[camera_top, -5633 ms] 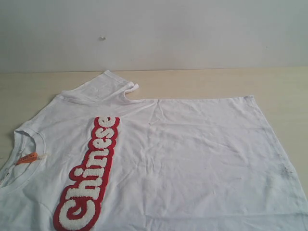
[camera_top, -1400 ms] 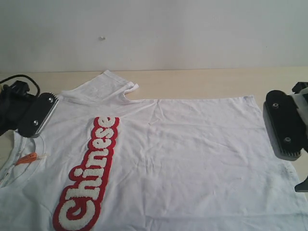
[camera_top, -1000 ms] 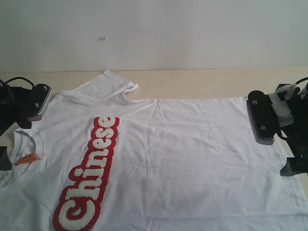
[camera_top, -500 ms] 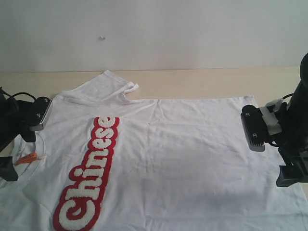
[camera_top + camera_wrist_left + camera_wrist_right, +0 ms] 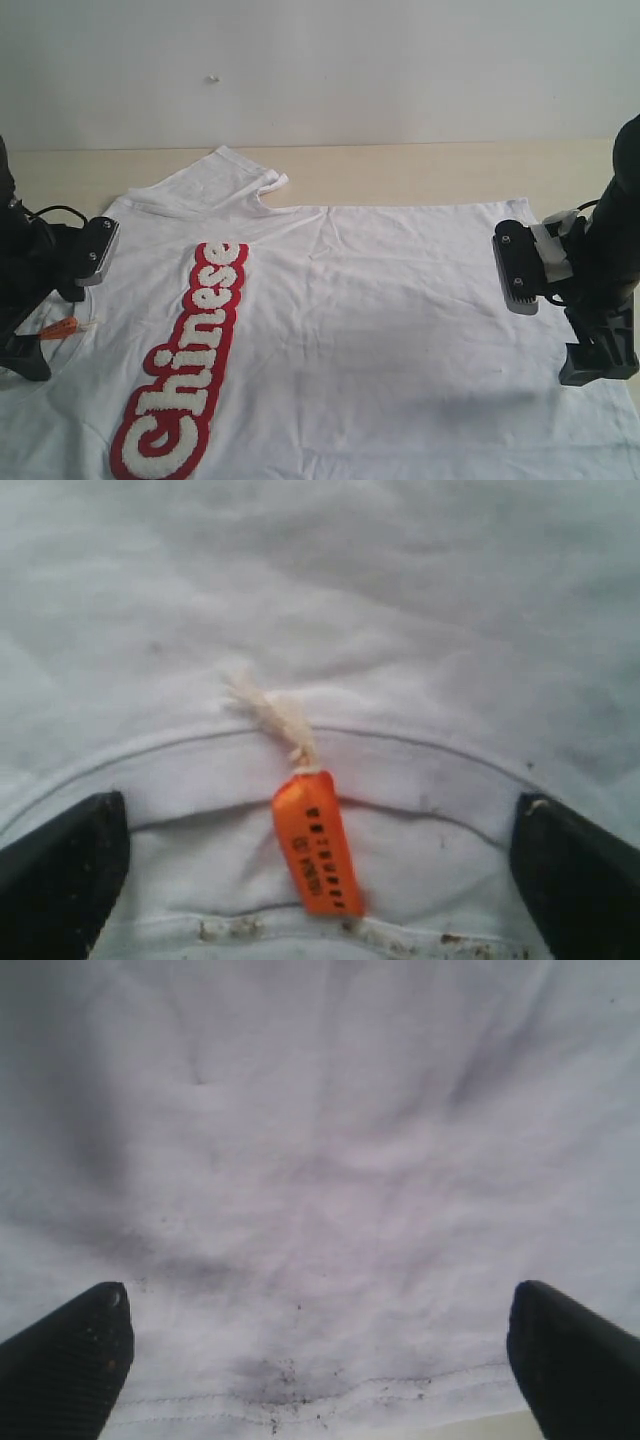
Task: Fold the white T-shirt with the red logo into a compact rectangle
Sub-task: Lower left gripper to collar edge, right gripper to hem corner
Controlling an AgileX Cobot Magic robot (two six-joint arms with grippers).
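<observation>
The white T-shirt [image 5: 400,320] lies flat on the table, neck to the left and hem to the right. Its red logo [image 5: 190,360] runs along the chest near the front edge. My left gripper [image 5: 60,305] hangs open over the collar, one finger [image 5: 95,250] on each side of the orange neck tag [image 5: 58,328]. In the left wrist view the tag [image 5: 317,845] lies between the wide jaws of the left gripper [image 5: 320,868]. My right gripper [image 5: 555,315] stands open over the hem. The right wrist view shows the speckled hem [image 5: 300,1390] between the jaws of the right gripper [image 5: 320,1352].
The shirt's far sleeve [image 5: 225,175] is spread toward the pale back wall [image 5: 320,70]. Bare wooden tabletop [image 5: 420,170] shows behind the shirt, and a sliver of it [image 5: 490,1428] past the hem. A dark cable [image 5: 50,212] loops off the left arm.
Both arms came in from the sides and dropped lower. The left gripper settled over the collar and tag, the right one moved inward over the hem. Both opened wide.
</observation>
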